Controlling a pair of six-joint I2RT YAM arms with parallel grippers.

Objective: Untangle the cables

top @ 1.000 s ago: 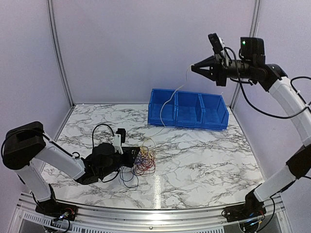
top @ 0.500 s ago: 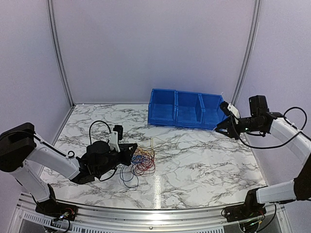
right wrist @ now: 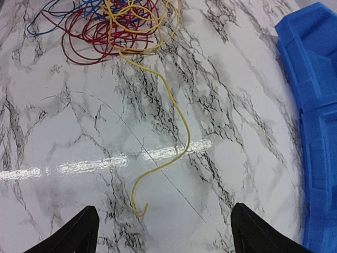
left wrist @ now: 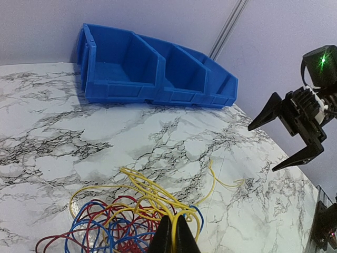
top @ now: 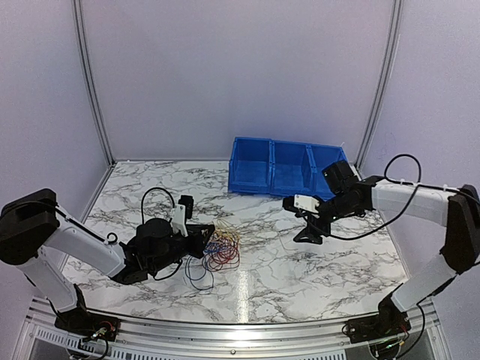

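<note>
A marbled surface (top: 315, 262) is shown, with a blue 3-compartment bin (top: 289, 169) at its far edge. The cables (top: 223, 250) are heaped left of centre. The left pincer (left wrist: 174, 234) is clamped on them. The right pincer (top: 294, 222) is spread apart above a loose yellow strand (right wrist: 176, 118).

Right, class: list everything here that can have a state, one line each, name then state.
cables: tangled in a heap, one yellow strand trailing free.
left gripper: shut on the cables.
right gripper: open, empty, above the yellow strand's end.
blue bin: upright, open-topped.
</note>
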